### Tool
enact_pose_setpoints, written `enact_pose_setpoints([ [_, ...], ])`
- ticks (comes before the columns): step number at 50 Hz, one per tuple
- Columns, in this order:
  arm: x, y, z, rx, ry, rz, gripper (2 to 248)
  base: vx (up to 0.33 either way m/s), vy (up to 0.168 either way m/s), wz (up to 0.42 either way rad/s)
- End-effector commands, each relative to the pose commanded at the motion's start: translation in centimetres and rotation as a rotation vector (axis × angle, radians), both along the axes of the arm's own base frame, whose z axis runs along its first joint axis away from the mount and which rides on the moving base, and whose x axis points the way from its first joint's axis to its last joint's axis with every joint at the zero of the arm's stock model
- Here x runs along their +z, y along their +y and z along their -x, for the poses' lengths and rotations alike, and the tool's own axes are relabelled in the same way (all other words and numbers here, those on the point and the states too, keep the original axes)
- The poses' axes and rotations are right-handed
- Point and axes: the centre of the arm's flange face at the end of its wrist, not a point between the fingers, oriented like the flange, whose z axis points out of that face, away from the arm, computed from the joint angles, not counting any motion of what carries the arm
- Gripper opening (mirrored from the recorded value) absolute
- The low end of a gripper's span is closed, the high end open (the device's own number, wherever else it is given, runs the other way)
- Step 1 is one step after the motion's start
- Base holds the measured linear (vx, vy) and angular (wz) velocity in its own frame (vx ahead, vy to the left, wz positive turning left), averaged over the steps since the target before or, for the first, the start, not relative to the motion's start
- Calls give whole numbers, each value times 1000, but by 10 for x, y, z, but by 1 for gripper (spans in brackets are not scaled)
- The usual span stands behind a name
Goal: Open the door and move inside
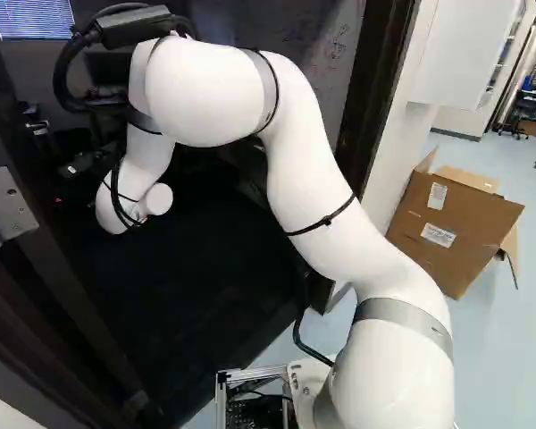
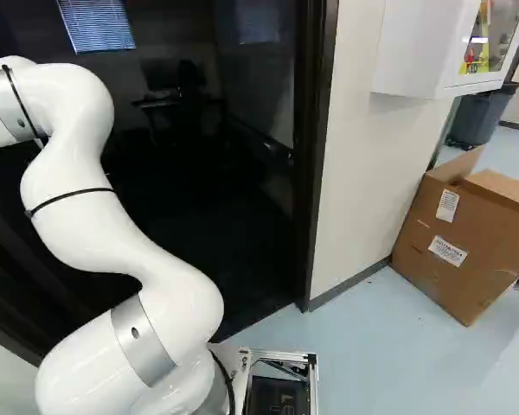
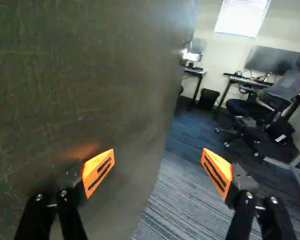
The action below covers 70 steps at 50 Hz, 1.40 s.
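Door (image 3: 90, 75) found open, close by one finger of the claw (image 3: 158, 156) — claw spread wide, holding nothing. Judged step: pushing through; next, press the door farther aside — then drive in.

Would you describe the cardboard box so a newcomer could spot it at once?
Find the white cabinet on the wall right of the door frame. On the floor nearby is the box, brown, open and white-labelled, unlike the dark bin beyond.
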Motion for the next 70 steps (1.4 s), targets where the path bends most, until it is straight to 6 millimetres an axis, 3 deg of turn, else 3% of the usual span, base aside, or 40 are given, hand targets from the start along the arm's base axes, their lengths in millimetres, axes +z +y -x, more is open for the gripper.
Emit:
enact_pose_setpoints([
  [70,12,-75,10,-66,38,41,247,0,0,0],
])
